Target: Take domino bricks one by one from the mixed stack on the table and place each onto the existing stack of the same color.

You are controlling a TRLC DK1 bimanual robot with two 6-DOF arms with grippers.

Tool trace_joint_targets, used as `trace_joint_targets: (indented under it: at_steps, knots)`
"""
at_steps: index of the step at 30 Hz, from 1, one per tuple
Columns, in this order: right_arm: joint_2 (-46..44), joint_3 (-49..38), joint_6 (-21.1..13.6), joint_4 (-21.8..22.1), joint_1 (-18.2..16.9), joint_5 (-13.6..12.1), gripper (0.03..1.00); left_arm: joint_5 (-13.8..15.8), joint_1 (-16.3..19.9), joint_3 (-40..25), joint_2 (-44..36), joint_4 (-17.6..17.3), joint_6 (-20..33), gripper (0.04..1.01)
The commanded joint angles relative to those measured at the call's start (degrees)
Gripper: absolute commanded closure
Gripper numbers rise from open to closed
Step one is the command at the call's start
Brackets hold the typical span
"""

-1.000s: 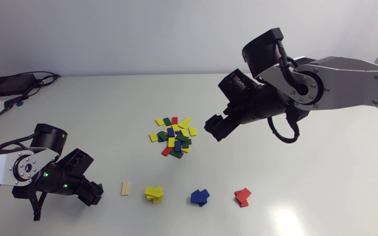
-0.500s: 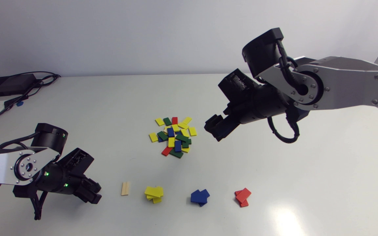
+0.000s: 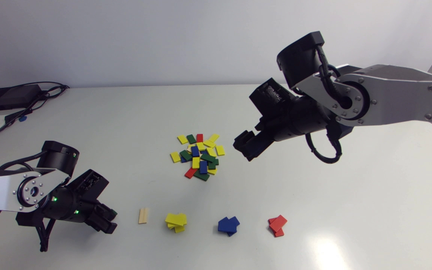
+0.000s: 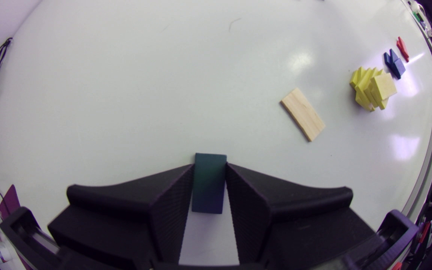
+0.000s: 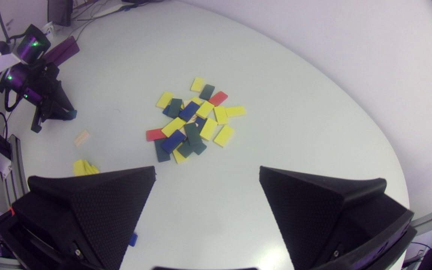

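Mixed stack (image 3: 198, 156): lying at mid-tabletop, with yellow, green, blue and red bricks jumbled together.
Green brick (image 4: 208, 183): sitting between the left gripper (image 3: 107, 221) fingers, near the tabletop's front-left corner.
Left gripper: clenching the green brick from both sides.
Right gripper (image 5: 206, 170): hanging released, fingers wide apart, just right of the mixed stack.
Front edge: wooden brick (image 3: 143, 216), yellow stack (image 3: 176, 222), blue stack (image 3: 228, 225) and red stack (image 3: 277, 225) sitting in a row.

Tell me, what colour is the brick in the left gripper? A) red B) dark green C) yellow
B: in the left wrist view, the brick squeezed between the two fingers of the left gripper is dark green.
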Motion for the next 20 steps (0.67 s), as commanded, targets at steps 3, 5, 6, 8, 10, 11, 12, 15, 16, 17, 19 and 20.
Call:
trace_joint_targets:
  at_steps: [3, 5, 6, 8, 10, 11, 12, 15, 16, 17, 19, 20]
  knots:
    - [-0.8, -0.9, -0.2, 0.3, -0.3, -0.4, 0.062, 0.0, 1.1, 1.8, 2.0, -0.3, 0.9, 0.741]
    - [-0.8, -0.9, -0.2, 0.3, -0.3, -0.4, 0.062, 0.0, 1.3, 2.0, 2.7, -0.2, 0.9, 0.741]
    - [-0.8, -0.9, -0.2, 0.3, -0.3, -0.4, 0.062, 0.0, 1.3, 2.0, 3.0, -0.2, 0.5, 0.741]
    - [-0.8, -1.0, -0.1, 0.3, -0.2, -0.4, 0.062, 0.0, 1.2, 2.2, 3.5, -0.1, -0.2, 0.741]
    - [-0.9, -1.2, -0.2, 0.3, -0.3, -0.4, 0.062, 0.0, 1.1, 2.4, 3.8, 0.0, -0.7, 0.741]
    - [-0.9, -1.3, -0.2, 0.3, -0.3, -0.4, 0.062, 0.0, 1.1, 2.5, 3.9, 0.0, -0.9, 0.741]
    - [-1.0, -1.4, -0.2, 0.3, -0.3, -0.4, 0.062, 0.0, 1.0, 2.6, 4.0, 0.0, -1.0, 0.741]
    - [-1.1, -1.6, -0.2, 0.3, -0.3, -0.4, 0.062, 0.0, 1.0, 2.8, 3.9, -0.1, -1.1, 0.739]
    - [-1.1, -1.7, -0.2, 0.3, -0.3, -0.4, 0.062, 0.0, 1.0, 2.8, 3.8, -0.1, -1.1, 0.738]
    - [-1.1, -1.7, -0.3, 0.3, -0.3, -0.3, 0.062, 0.0, 1.0, 2.6, 3.7, -0.1, -1.1, 0.716]
    - [-1.1, -1.9, -0.3, 0.3, -0.4, -0.4, 0.062, 0.0, 0.9, 2.4, 3.5, -0.1, -1.1, 0.543]
    - [-1.1, -2.0, -0.4, 0.3, -0.4, -0.4, 0.062, -0.1, 0.9, 2.3, 3.1, -0.2, -1.1, 0.443]
